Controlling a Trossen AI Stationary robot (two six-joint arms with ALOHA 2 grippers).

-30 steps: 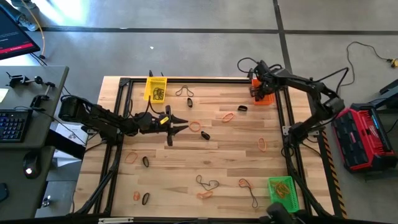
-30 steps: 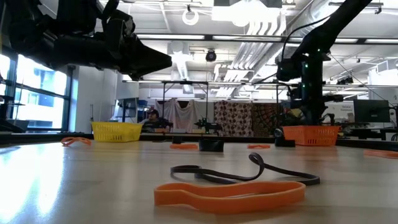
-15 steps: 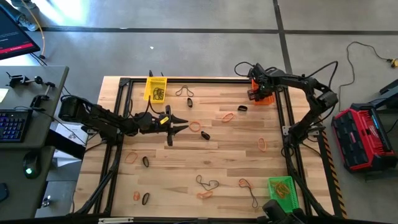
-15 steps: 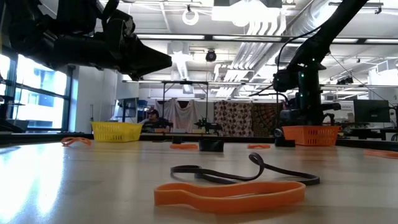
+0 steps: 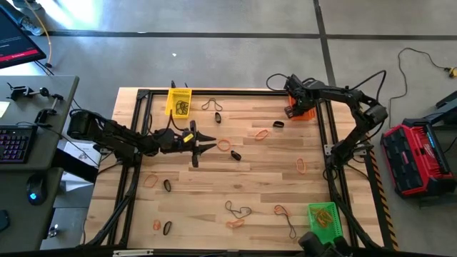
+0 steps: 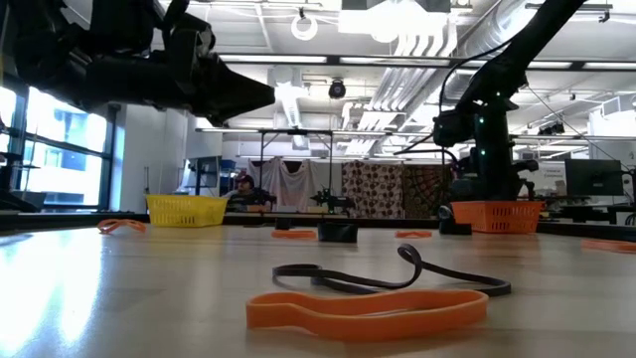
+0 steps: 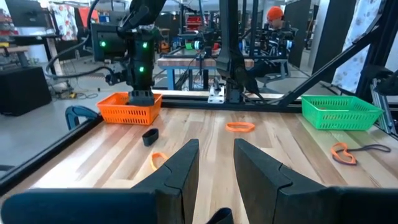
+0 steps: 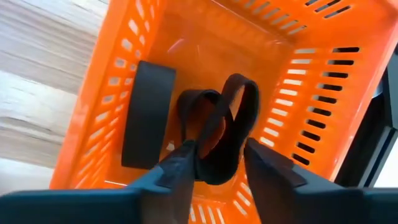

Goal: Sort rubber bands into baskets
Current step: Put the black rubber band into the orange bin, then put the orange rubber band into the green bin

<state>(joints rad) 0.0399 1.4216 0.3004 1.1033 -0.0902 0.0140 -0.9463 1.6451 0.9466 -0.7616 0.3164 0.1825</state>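
My right gripper [image 8: 219, 149] hangs open over the orange basket [image 8: 298, 81] at the table's far right [image 5: 305, 113]. A twisted black rubber band [image 8: 217, 124] shows between and beyond its fingertips. Another black band [image 8: 148, 115] lies flat on the basket's floor. My left gripper [image 7: 216, 168] is open and holds nothing above the table's left middle [image 5: 211, 145], close to an orange band [image 5: 224, 145] and a black band [image 5: 235, 155] that lie on the wood. The yellow basket [image 5: 178, 101] stands at the far left. The green basket [image 5: 325, 218] stands at the near right. My right gripper points down into the orange basket. The lower loop [image 8: 214, 168] of the twisted black band sits between its fingertips. I cannot tell whether the fingers touch the band. The band's upper loop reaches toward the basket's floor.
Several orange and black bands lie scattered over the wooden table, among them an orange one [image 6: 368, 308] and a black one [image 6: 397, 278] near the front. A black metal frame [image 5: 139, 128] borders the table. A red and black case [image 5: 418, 157] sits on the floor at the right.
My right gripper has sunk toward the orange basket.
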